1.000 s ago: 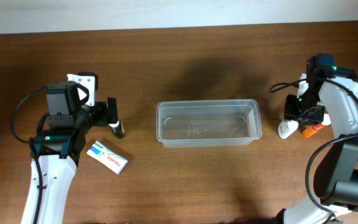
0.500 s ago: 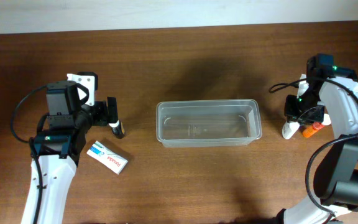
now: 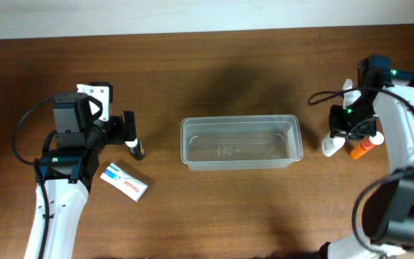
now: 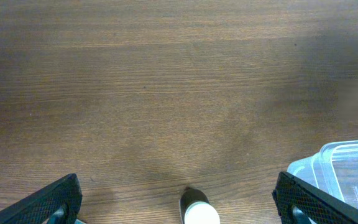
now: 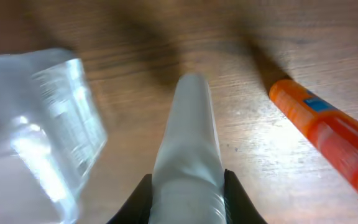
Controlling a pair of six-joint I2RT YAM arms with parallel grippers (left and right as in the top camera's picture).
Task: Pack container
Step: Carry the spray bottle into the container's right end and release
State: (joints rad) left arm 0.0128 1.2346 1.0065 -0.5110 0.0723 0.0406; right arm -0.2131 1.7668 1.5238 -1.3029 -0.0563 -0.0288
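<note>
Container (image 3: 241, 142), clear rectangular plastic, sits empty on the wooden desk (image 3: 214, 216). Right jaws clench a white squeeze tube (image 5: 188, 155) just beside its right end. Left jaws gape high up near a small white-capped bottle (image 4: 199, 213). Best to lift the tube over the rim and lay it lengthwise.

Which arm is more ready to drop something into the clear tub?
The right arm. Its jaws are shut on the white tube, close beside the container. The left arm has its jaws wide open high up near the small bottle, not gripping it yet.
</note>
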